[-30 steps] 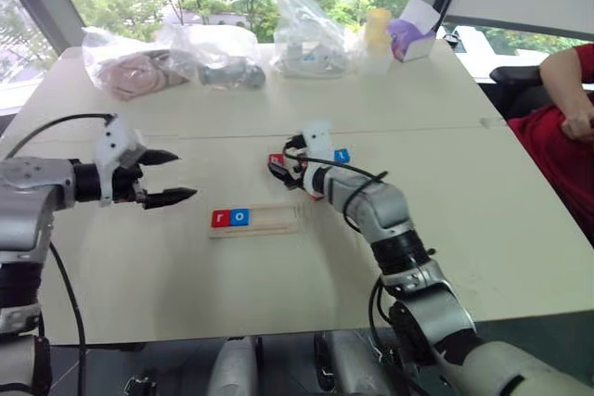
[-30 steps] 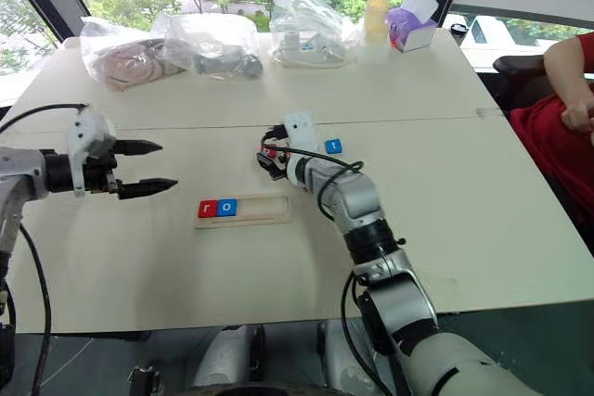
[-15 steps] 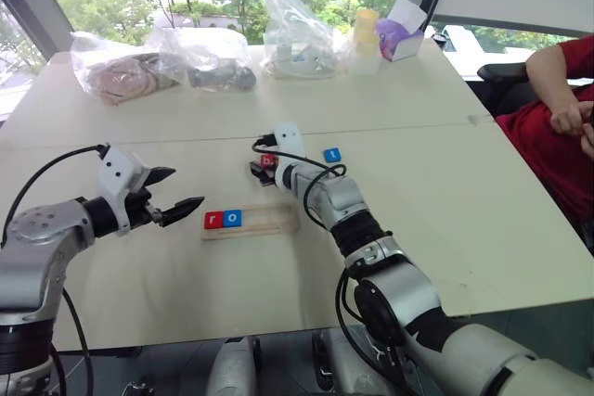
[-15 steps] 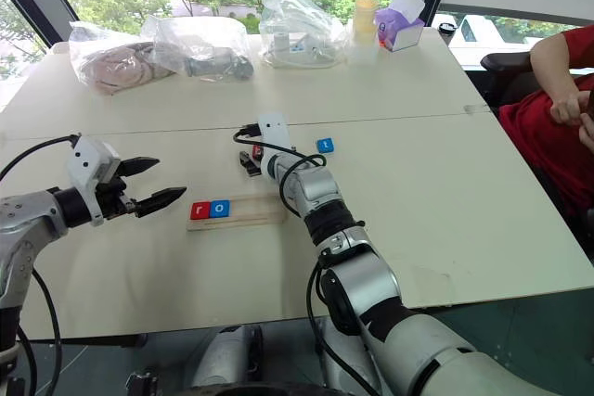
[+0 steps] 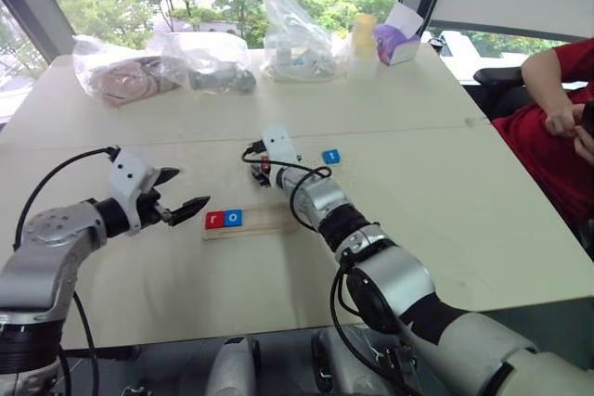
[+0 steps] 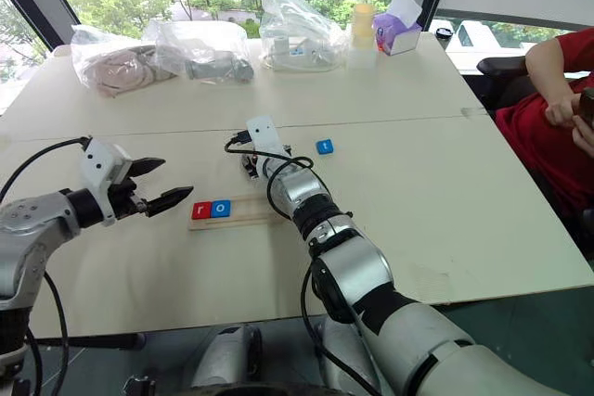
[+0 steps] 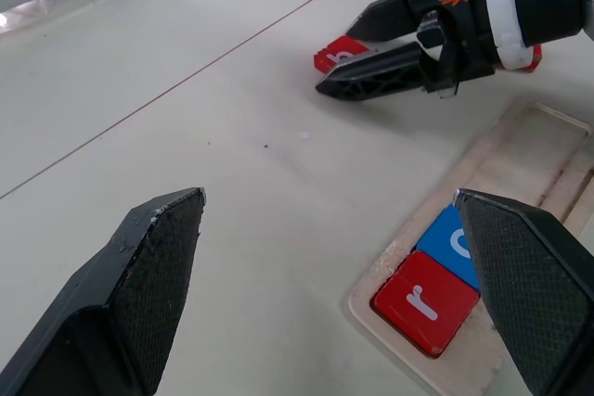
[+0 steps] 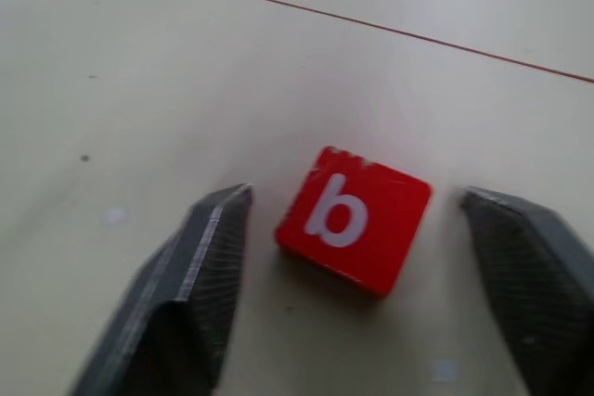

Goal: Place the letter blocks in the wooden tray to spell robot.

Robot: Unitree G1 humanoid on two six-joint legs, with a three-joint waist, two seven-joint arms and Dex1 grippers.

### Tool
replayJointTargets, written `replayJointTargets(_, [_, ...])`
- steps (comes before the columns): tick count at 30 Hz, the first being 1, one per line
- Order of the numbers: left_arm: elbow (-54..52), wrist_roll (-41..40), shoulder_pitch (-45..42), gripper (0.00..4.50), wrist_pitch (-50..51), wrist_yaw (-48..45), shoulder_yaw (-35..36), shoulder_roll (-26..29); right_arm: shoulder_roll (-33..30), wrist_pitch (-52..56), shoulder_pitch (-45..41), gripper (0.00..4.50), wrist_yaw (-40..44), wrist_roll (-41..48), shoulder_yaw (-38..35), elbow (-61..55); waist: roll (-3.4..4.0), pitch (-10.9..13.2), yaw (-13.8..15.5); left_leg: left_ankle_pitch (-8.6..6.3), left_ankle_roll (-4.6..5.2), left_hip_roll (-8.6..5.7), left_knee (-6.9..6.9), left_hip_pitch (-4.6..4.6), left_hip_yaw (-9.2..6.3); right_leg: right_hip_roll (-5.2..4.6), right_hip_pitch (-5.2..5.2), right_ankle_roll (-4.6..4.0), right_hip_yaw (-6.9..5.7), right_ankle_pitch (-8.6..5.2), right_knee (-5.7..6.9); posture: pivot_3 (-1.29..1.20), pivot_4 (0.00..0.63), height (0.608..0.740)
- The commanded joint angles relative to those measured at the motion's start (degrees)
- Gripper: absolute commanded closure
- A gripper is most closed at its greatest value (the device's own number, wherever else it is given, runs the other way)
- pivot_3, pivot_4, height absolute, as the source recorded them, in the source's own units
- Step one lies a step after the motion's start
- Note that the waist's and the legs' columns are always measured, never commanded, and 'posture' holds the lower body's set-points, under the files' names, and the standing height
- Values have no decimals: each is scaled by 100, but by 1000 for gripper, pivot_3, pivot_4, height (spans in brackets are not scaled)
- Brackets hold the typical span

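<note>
The wooden tray lies mid-table with a red "r" block and a blue "o" block at its left end. Just behind the tray a red "b" block lies flat on the table. My right gripper is open around it, one finger on each side with a gap at both. A blue block lies alone further right. My left gripper hovers wide open left of the tray's filled end, holding nothing.
Clear plastic bags with items, a yellow bottle and a purple box line the far edge. A person in red sits at the right side. A seam crosses the tabletop.
My right gripper has moved left and down to straddle the "b" block, its fingers narrowing. The left gripper has sunk a little. The head view has shifted.
</note>
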Motion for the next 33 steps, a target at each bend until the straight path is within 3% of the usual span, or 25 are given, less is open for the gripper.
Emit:
replayJointTargets(1, [-33, 132, -25, 0, -227, 75, -58, 13, 585, 100, 156, 2804, -136, -98, -22, 560, 1, 0, -2, 0, 0, 0, -4, 10, 1, 0, 7, -2, 0, -1, -1, 0, 150, 740])
replayJointTargets(2, [-24, 148, -12, 0, -252, 83, -75, 6, 569, 68, 167, 3283, -179, -108, -36, 556, 2, -1, 0, 0, 0, 0, -9, 20, 1, 0, 15, -4, 1, -3, -2, 0, 150, 740])
replayJointTargets(3, [-18, 149, -10, 0, -264, 90, -89, -4, 537, 27, 170, 3349, -218, -115, -47, 536, 3, -1, 2, 0, 0, 1, -11, 27, 0, -1, 24, -7, 1, -5, -3, 0, 150, 740])
replayJointTargets(10, [-26, 99, -102, 0, -280, 87, -255, -53, 8, 54, 394, 3349, 13, -149, 6, -528, 7, 2, 10, 0, 0, 2, -11, 26, -3, -7, 25, -12, 1, -8, -7, 0, 150, 740])
replayJointTargets(12, [-63, 72, -175, 0, -249, 33, -376, -70, -291, 447, 765, 3349, 276, -116, 57, -1658, 6, 2, 49, 0, 0, 2, -14, 15, -7, -7, 18, -10, 1, -9, -10, 0, 150, 740])
replayJointTargets(16, [-431, -186, -368, 0, 10, -286, -791, -67, -1464, 2125, 1978, 3349, 1193, 27, 283, -5296, 13, 6, 195, 0, -1, -3, -6, -77, -9, -1, -65, 16, -2, 3, -9, 0, 150, 740])
replayJointTargets(18, [-781, -455, -439, 0, 259, -527, -950, 14, -2259, 3154, 2626, 3349, 1501, 191, 115, -7030, 20, 11, 262, 0, -1, -14, -5, -95, -8, -11, -76, 27, -2, -4, -12, 0, 150, 740])
replayJointTargets(22, [-1208, -823, -639, 0, 598, -892, -1122, 228, -3039, 4952, 3751, 3349, 1616, 465, -411, -9236, 19, 10, 272, -2, 2, -23, -9, -107, -1, -6, -90, 35, 0, -11, -19, 0, 150, 740])
replayJointTargets(24, [-1282, -881, -776, 0, 680, -1017, -1233, 309, -3102, 5637, 4223, 3349, 1558, 542, -664, -10007, 19, 10, 281, -3, 3, -20, -11, -100, -6, 11, -82, 17, -6, -21, -18, 0, 150, 740])
replayJointTargets(27, [-1055, -806, -1044, 0, 641, -1007, -1391, 231, -2659, 6224, 4863, 3349, 1316, 551, -841, -10496, 24, 13, 240, -3, 3, -12, -27, -64, 1, 19, -68, -14, -3, -39, -10, 0, 150, 740])
replayJointTargets(33, [-694, -603, -1210, 0, 420, -1085, -1626, 135, -2253, 6108, 5174, 3349, 902, 362, -799, -10409, 26, 14, 130, -2, 3, -2, -8, -58, -1, 44, -60, -18, 0, -47, -8, 0, 150, 740])
